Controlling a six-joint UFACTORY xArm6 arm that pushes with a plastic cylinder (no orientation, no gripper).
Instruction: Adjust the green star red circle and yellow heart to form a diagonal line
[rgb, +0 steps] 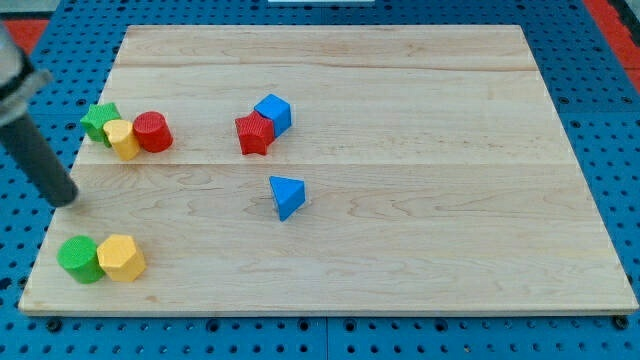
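The green star (98, 119), the yellow heart (122, 138) and the red circle (153, 131) sit bunched together near the board's upper left; the heart touches both others. My tip (67, 197) rests at the board's left edge, below and to the left of this cluster, apart from it. The dark rod rises from the tip toward the view's upper left.
A green cylinder (79, 259) and a yellow hexagon block (121, 258) sit side by side at the lower left. A red star-like block (255, 133) touches a blue cube (273, 113) near the middle top. A blue triangle (287, 196) lies below them. The wooden board (420, 200) lies on a blue pegboard.
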